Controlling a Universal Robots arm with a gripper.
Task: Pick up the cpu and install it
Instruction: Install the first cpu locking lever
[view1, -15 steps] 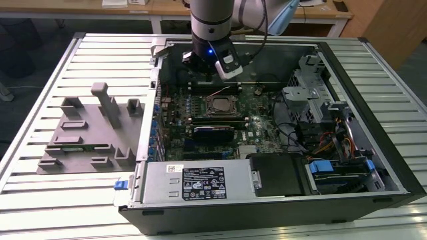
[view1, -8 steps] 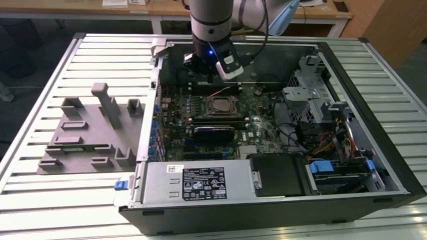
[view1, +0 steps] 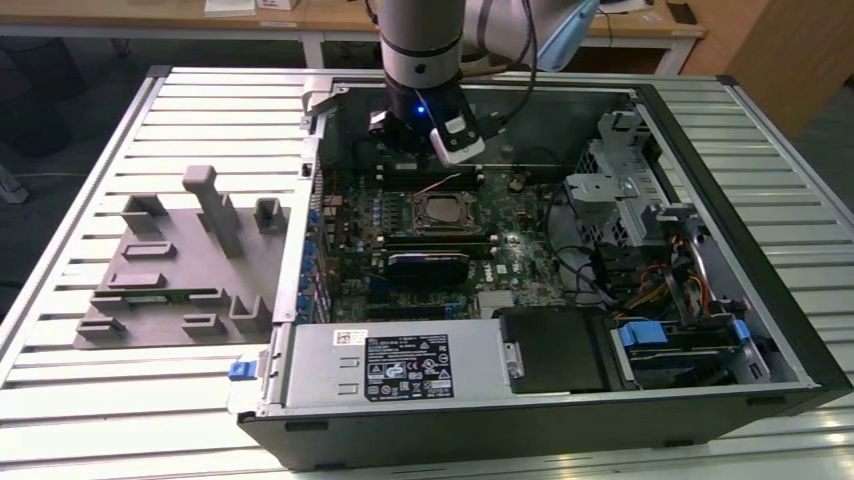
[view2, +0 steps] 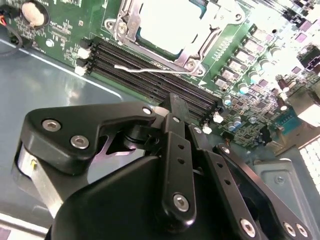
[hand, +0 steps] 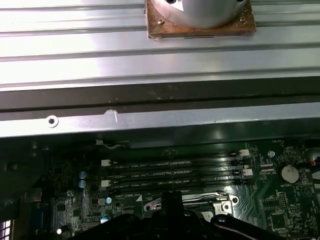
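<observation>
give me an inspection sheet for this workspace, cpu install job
surface: slatted metal table with an open computer case on it
job's things: cpu seems seated in the motherboard socket; wire lever lies over the memory slots
clutter: gray holder tray beside the case, at the exterior view's left
grippers: gripper hovers over the memory slots, apart from the cpu
cables: wire bundle inside the case
surroundings: wooden desks behind the table

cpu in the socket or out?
In. The small silvery-gray square cpu sits flat inside the square metal-framed motherboard socket; the exterior view shows the same. Whether the frame is latched: cannot tell.
</observation>
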